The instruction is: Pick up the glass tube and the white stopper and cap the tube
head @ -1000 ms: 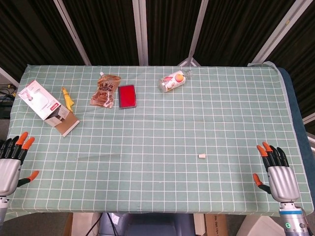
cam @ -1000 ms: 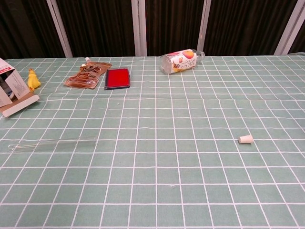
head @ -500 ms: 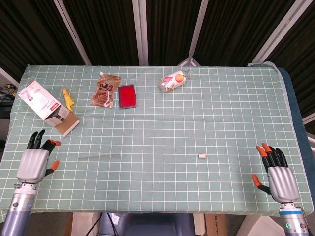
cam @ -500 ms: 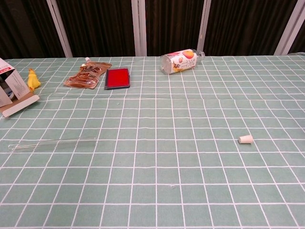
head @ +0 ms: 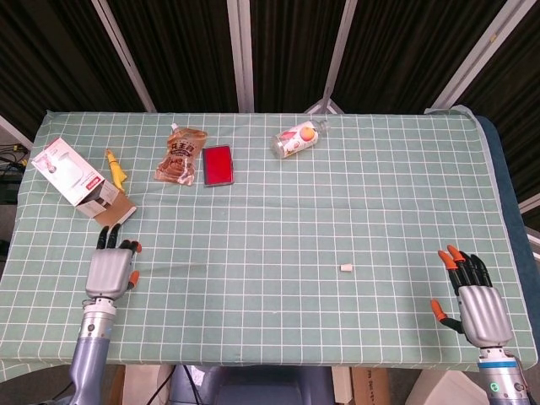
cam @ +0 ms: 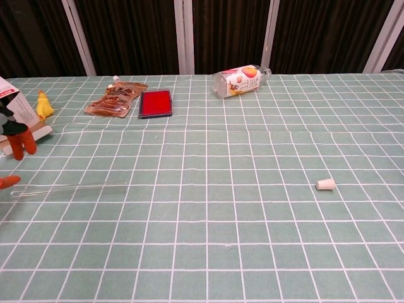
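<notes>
The left robot hand [head: 110,268] hovers over the worktop [head: 354,194] at about 8 o'clock in the head view, fingers spread and holding nothing. The glass tube [cam: 69,187] lies flat just to its right, running toward 3 o'clock; it is faint against the checked cloth and far clearer in the chest view, where orange fingertips [cam: 22,144] show above its near end. The white stopper [head: 346,267] sits well apart, toward 4 o'clock, on its side. The right robot hand [head: 474,295] waits at the 4 o'clock edge, also spread and empty.

The step in hand looks like the reach for the tube. It probably goes best with the left hand lowered over the tube's middle, thumb on one side and fingers on the other, closing gently (thin glass likely rolls or slips under a sideways nudge). The right hand could meanwhile approach the stopper, pinching its wide end so the narrow end faces the tube's mouth.
</notes>
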`<state>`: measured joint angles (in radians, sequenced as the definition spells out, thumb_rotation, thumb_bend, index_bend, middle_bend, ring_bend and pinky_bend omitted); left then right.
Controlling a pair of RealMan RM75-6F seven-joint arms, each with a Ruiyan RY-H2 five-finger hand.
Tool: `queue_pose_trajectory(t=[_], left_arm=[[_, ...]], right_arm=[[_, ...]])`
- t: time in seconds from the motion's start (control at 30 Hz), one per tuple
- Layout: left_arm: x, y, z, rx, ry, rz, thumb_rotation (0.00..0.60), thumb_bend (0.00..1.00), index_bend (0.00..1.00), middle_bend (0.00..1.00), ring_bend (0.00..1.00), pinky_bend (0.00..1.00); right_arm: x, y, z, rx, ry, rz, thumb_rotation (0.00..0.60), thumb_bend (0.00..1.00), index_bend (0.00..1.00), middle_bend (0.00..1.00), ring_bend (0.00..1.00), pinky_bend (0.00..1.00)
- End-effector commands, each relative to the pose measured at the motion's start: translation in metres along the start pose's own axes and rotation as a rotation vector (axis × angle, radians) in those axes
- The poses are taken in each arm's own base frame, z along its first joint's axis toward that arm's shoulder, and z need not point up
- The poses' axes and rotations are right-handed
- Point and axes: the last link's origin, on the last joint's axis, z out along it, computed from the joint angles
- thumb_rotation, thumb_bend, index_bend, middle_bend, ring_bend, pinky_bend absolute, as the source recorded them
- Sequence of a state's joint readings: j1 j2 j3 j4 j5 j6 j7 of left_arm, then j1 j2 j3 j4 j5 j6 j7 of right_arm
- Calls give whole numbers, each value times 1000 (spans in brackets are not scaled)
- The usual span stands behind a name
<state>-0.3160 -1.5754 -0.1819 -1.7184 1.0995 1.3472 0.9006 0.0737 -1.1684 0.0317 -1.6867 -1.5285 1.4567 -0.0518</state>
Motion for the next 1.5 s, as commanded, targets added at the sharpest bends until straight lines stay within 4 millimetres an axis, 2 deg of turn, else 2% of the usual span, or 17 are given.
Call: queue_pose_trajectory(t=[0.03, 0.47, 1.03, 1.2, 1.5], left_arm=[[-8, 8, 4, 19, -22, 29, 600, 394, 405, 404, 53, 0], [-31, 29, 8, 32, -75, 54, 600, 439, 413, 415, 65, 0], [-38, 40, 6, 6, -86, 34, 600, 507, 455, 421, 65, 0], [-40, 39, 6, 3, -91, 28, 600, 548, 461, 436, 72, 0], [-41, 39, 7, -7, -74, 6, 600, 681, 478, 471, 92, 0]], right_arm=[[0, 0, 0, 2, -1, 5, 600, 378, 0, 0, 0, 0], [1, 0, 0, 4, -4, 25, 600, 378, 0, 0, 0, 0], [1, 0, 0, 6, 0, 35, 600, 378, 0, 0, 0, 0], [1, 0, 0, 6, 0, 35, 600, 378, 0, 0, 0, 0], [1, 0, 0, 4, 0, 37, 600, 378, 0, 0, 0, 0]])
